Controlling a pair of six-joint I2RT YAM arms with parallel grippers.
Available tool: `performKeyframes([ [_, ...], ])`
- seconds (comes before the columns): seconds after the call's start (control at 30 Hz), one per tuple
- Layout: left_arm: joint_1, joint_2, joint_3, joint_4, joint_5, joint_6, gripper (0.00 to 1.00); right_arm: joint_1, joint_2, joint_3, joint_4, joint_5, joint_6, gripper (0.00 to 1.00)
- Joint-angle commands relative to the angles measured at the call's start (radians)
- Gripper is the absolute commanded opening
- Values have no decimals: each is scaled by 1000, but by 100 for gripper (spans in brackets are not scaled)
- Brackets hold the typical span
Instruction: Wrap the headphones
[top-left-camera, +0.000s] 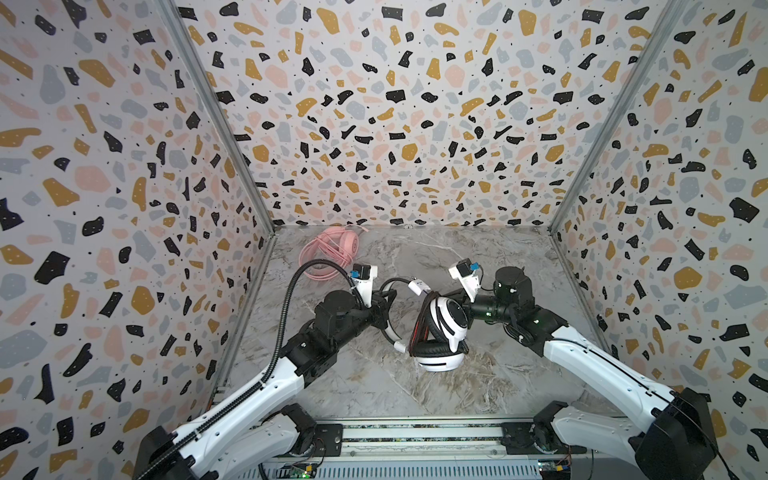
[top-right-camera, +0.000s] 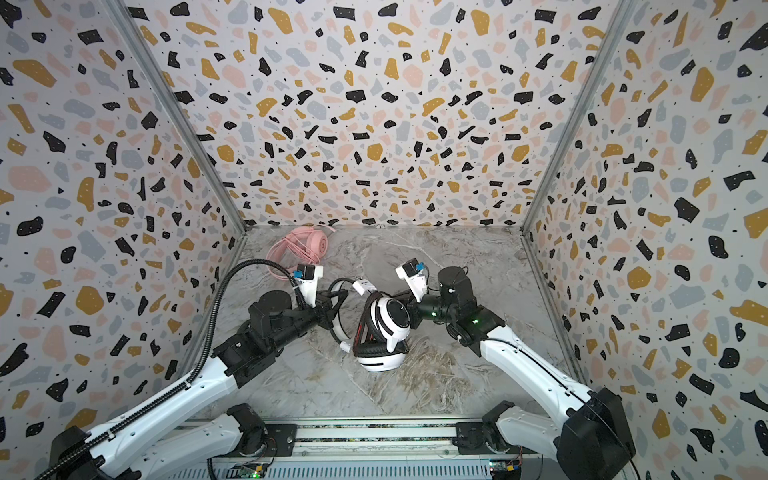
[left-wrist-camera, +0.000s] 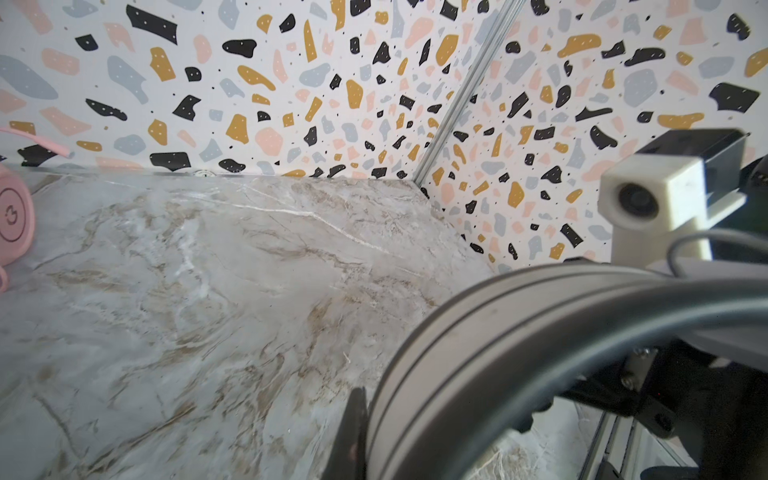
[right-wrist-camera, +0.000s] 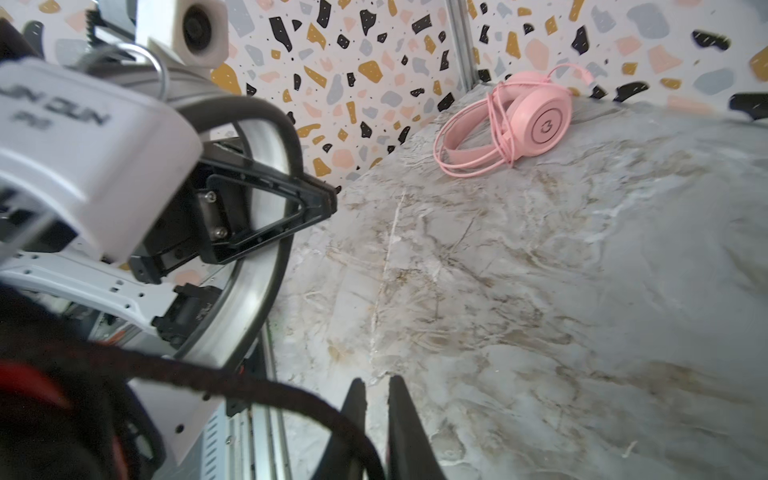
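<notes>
The white headphones (top-left-camera: 446, 320) (top-right-camera: 388, 320) with black stripes are held up over mid-table, both earcups off the marble. My left gripper (top-left-camera: 384, 299) (top-right-camera: 334, 301) is shut on their grey headband (left-wrist-camera: 478, 340) (right-wrist-camera: 266, 266); one black finger (left-wrist-camera: 353, 432) presses against it. Their black-and-red cable (top-left-camera: 419, 328) (right-wrist-camera: 249, 382) is looped round the earcups. My right gripper (right-wrist-camera: 376, 380) sits behind the upper earcup with its jaws a little apart, and the cable crosses one finger. The pink headphones (top-left-camera: 332, 245) (top-right-camera: 303, 245) (right-wrist-camera: 528, 120) lie at the back left, cable wound round them.
Terrazzo-patterned walls (top-left-camera: 395, 145) close in the marble table (top-left-camera: 498, 374) on three sides. A metal rail (top-left-camera: 415, 432) runs along the front edge between the two arm bases. Bare marble lies right of and in front of the white headphones.
</notes>
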Motion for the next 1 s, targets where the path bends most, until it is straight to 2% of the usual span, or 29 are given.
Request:
performKeyframes([
  [0.0,0,-9,43,208,32,-70,0,-42,-59,-27,81,-113,66,19],
  [0.2,2,3,51,205,27,-69,0,-110,-90,-99,168,-187,130,32],
  [0.4,10,15,72,141,-63,-58,0,-141,-117,-150,135,-124,120,49],
  [0.47,12,23,78,122,-105,-63,0,-147,-129,-173,115,-77,110,54],
  [0.7,12,81,72,111,-181,-84,0,-152,-156,-258,69,49,97,56],
  [0.97,12,179,78,70,-307,-117,0,-160,-225,-315,-81,356,83,56],
])
